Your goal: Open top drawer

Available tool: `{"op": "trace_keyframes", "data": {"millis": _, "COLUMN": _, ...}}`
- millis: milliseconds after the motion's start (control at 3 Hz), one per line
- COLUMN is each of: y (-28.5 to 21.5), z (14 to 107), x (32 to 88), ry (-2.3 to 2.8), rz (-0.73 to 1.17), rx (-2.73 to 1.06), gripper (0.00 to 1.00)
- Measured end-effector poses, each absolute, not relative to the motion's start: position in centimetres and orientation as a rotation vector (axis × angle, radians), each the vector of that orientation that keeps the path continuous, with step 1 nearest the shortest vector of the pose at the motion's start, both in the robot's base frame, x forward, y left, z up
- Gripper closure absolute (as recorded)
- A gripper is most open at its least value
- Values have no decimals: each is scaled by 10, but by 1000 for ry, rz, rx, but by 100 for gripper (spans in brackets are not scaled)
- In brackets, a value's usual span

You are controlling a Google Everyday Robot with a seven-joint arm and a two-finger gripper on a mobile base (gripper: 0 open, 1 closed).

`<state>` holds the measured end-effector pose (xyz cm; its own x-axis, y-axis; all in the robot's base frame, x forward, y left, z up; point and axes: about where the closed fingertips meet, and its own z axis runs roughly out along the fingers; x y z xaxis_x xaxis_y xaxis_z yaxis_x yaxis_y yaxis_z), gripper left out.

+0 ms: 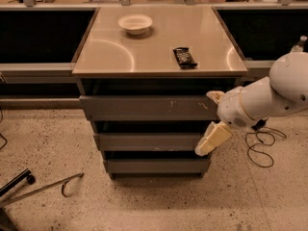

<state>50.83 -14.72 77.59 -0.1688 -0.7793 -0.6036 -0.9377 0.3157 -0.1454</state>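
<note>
The cream hand (207,122), spread beside the right end of the wide grey metal top drawer (144,108), should catch its front edge and pull squarely nearward.

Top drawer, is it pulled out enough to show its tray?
No: the top drawer sits tucked under the cabinet top, no tray showing; the gripper is at its right end.
</note>
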Motion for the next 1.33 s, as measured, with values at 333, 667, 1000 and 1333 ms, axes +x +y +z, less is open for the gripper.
{"op": "trace_keyframes", "data": {"millis": 333, "y": -138, "z": 761, "x": 538, "ry": 1932, "rz": 320, "rx": -1490, "gripper": 0}}
{"op": "trace_keyframes", "data": {"millis": 667, "y": -136, "z": 733, "x": 576, "ry": 1897, "rz": 327, "rx": -1412, "gripper": 0}}
{"op": "trace_keyframes", "data": {"millis": 1000, "y": -132, "z": 720, "x": 584, "ry": 1885, "rz": 336, "rx": -1423, "gripper": 0}}
{"op": "trace_keyframes", "data": {"millis": 1333, "y": -128, "z": 705, "x": 598, "ry": 1873, "rz": 338, "rx": -1428, "gripper": 0}}
